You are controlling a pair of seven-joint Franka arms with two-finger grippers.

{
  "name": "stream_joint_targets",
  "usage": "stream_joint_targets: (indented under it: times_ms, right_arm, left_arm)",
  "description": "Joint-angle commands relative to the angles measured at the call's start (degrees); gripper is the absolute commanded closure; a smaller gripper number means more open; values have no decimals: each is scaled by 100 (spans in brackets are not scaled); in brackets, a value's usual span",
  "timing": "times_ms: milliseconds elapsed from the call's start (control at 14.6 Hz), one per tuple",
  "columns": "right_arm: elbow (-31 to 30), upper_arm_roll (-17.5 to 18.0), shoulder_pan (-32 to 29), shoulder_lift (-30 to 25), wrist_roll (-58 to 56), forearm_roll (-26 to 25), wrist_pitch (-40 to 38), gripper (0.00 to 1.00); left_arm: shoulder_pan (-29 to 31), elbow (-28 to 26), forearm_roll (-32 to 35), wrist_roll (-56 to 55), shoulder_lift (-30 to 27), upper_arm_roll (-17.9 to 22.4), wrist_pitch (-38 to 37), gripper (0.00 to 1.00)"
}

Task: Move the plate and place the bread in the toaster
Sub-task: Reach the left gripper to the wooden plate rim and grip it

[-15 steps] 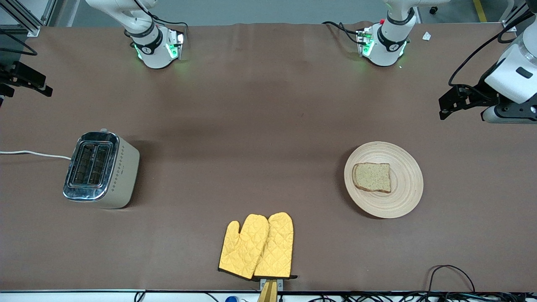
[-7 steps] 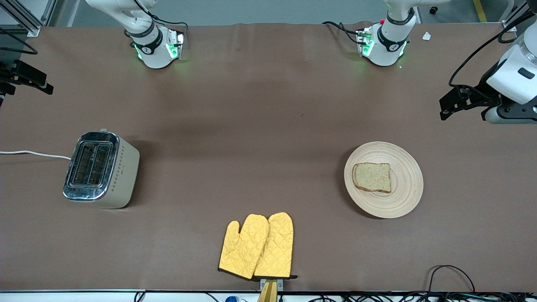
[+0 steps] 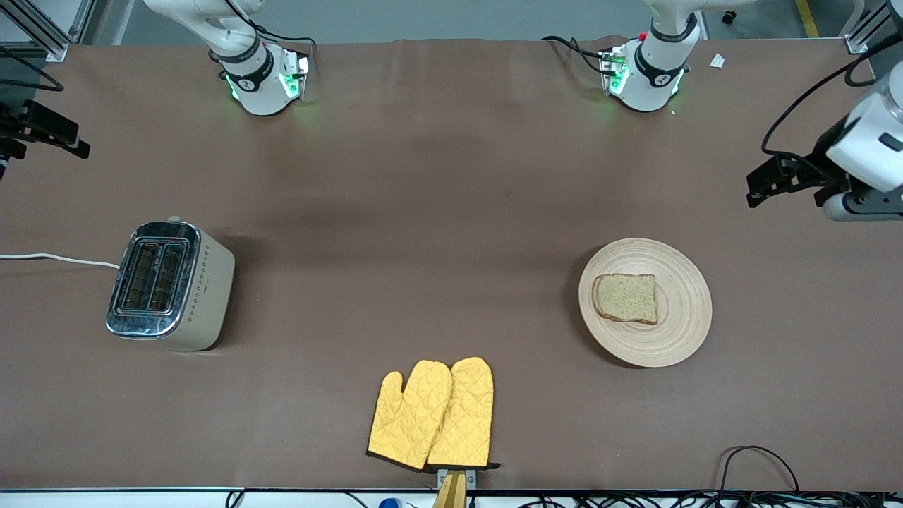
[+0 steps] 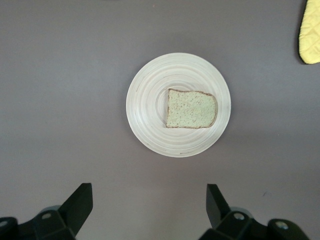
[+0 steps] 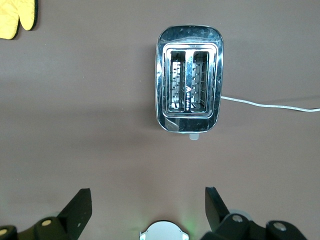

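The pale wooden plate [image 3: 683, 319] lies toward the left arm's end of the table, with the slice of speckled bread [image 3: 626, 298] flat on it. The left wrist view shows the same plate [image 4: 146, 116] and bread [image 4: 191, 108] from above. My left gripper [image 3: 765, 185] hangs high over bare table, apart from the plate, open and empty [image 4: 149, 202]. The cream and chrome toaster [image 3: 169, 284] stands toward the right arm's end, both slots empty [image 5: 190, 85]. My right gripper [image 3: 46, 132] hovers open at that end of the table, holding nothing [image 5: 148, 205].
Two yellow oven mitts [image 3: 434, 415] lie side by side near the table's front edge, midway along it. The toaster's white cord [image 3: 56, 259] runs off the table's end. Black cables [image 3: 758, 462] loop over the front edge near the left arm's end.
My left gripper has drifted a little toward the left arm's end of the table. Plate, bread and toaster have not moved.
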Motion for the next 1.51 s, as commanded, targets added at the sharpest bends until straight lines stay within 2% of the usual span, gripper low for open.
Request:
stream_joint_targets:
  times_ms: [0, 274, 479, 753, 1027, 1437]
  right_arm:
    - [59, -4, -2, 10, 18, 15, -60, 0]
    - [59, -4, -2, 10, 18, 15, -60, 0]
    - [50, -4, -11, 10, 18, 15, -69, 0]
    - [50, -4, -11, 10, 9, 15, -104, 0]
    - [50, -4, -11, 10, 18, 15, -113, 0]
    - [50, -4, -20, 10, 18, 23, -113, 0]
  left_arm:
    - [289, 35, -381, 122, 291, -2, -83, 0]
    - [860, 35, -1084, 1051, 906, -2, -57, 0]
    - [1291, 44, -1357, 1719, 1407, -10, 83, 0]
    - [1836, 44, -1885, 2739, 2293, -10, 364, 0]
    - [2074, 61, -2262, 3382, 3181, -10, 690, 0]
    - [2118, 53, -2588, 4182, 4035, -10, 1112, 0]
